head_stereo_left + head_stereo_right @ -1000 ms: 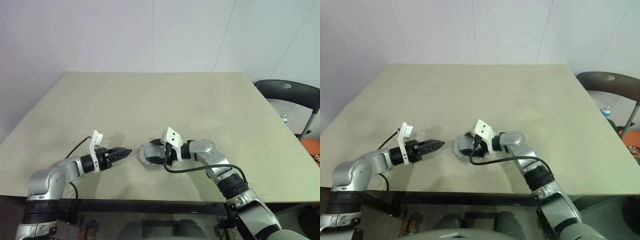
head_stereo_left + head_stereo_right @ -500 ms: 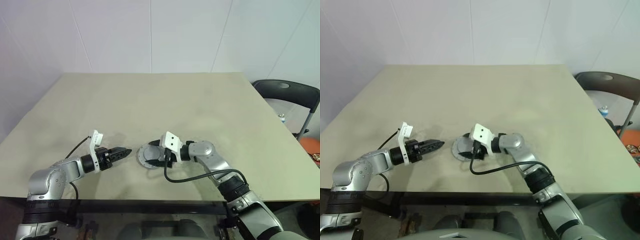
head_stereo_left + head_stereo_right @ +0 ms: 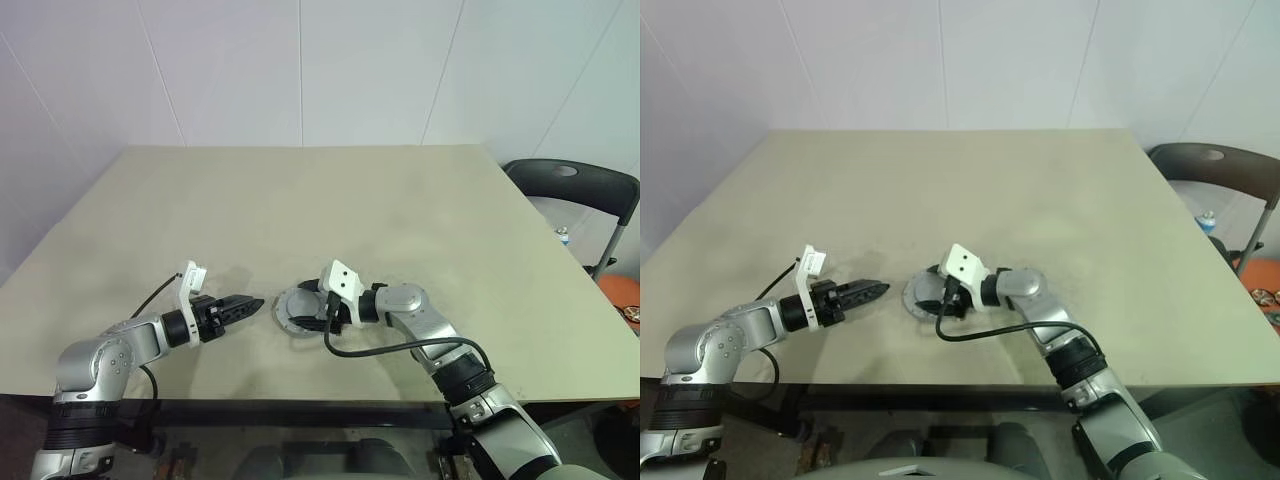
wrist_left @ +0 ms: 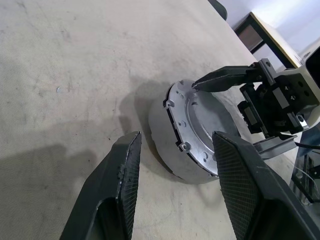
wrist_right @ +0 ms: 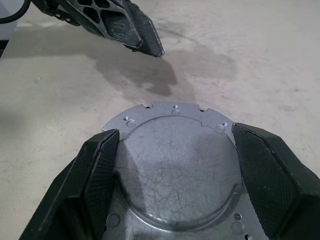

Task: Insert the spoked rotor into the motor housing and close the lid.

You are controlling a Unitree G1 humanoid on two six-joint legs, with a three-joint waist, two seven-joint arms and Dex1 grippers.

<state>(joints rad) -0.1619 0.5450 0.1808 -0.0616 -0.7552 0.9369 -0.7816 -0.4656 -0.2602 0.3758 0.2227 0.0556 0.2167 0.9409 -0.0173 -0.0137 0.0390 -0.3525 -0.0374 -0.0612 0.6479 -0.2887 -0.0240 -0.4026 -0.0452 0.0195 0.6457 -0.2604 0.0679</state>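
The lid [image 5: 175, 165], a flat round grey metal disc with small holes near its rim, lies on the thick round grey motor housing [image 4: 162, 132] near the table's front edge. The housing's inside is hidden, and so is the spoked rotor. My right gripper [image 3: 308, 312] reaches in from the right and straddles the lid, its two black fingers [image 5: 100, 165] set wide against opposite edges. My left gripper [image 3: 250, 303] hovers just left of the housing, pointing at it, open and empty, a short gap away.
The beige table [image 3: 300, 200] stretches wide behind and to both sides of the housing. Its front edge [image 3: 300, 401] runs close below the grippers. A dark chair [image 3: 572, 185] stands off the table's right side. A black cable [image 3: 400, 347] loops beside my right forearm.
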